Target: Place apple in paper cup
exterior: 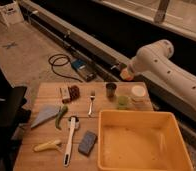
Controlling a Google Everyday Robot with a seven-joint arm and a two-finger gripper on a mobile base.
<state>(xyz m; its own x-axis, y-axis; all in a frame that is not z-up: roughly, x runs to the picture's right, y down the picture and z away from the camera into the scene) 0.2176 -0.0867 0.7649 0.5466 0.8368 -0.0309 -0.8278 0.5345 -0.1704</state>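
Note:
The apple (126, 76) is a small orange-red ball at the tip of my gripper (123, 74), held in the air above the far edge of the wooden table (51, 92). The gripper is shut on it, at the end of the white arm (163, 65) that comes in from the right. The paper cup (138, 92) is pale and wide-mouthed, standing on the table below and slightly right of the apple. A dark brown cup (111, 90) stands to its left and a translucent green cup (122, 101) in front of it.
A large yellow bin (141, 142) fills the table's near right. A fork (92, 102), green vegetable (61, 116), white-handled utensil (70, 140), blue sponge (87, 142), banana (47, 145) and grey wedge (43, 117) lie to the left. Cables (61, 65) are on the floor behind.

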